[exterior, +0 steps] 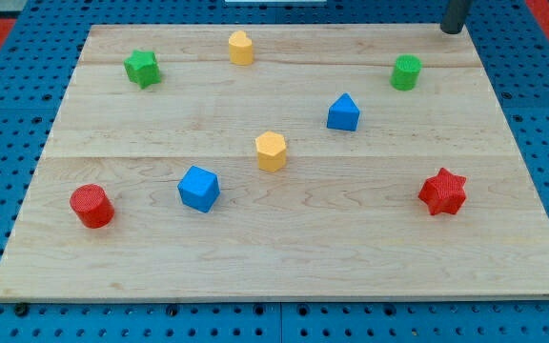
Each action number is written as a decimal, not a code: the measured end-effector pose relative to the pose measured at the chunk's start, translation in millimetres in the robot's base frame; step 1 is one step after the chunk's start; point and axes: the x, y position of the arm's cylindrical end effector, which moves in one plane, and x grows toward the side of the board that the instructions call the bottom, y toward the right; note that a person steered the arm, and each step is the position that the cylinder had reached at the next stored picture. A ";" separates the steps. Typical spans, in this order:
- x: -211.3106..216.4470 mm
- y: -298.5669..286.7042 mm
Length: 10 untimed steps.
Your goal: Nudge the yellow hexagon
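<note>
A yellow hexagon (271, 151) stands near the middle of the wooden board (284, 257). A second yellow block (241, 47) stands near the board's top edge; its shape is not clear. My tip (452, 31) is at the view's top right, at the board's top right corner. It is far up and to the right of the yellow hexagon and touches no block. The green cylinder (406, 72) is the block nearest to the tip, below and to its left.
A blue block (343, 112) stands up and right of the hexagon. A blue cube (199, 188) stands down and left of it. A green star (143, 68) is at the top left, a red cylinder (91, 206) at the left, a red star (443, 191) at the right.
</note>
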 end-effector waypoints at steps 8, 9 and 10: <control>-0.7 -151.4; -2.0 -160.8; 0.7 -198.9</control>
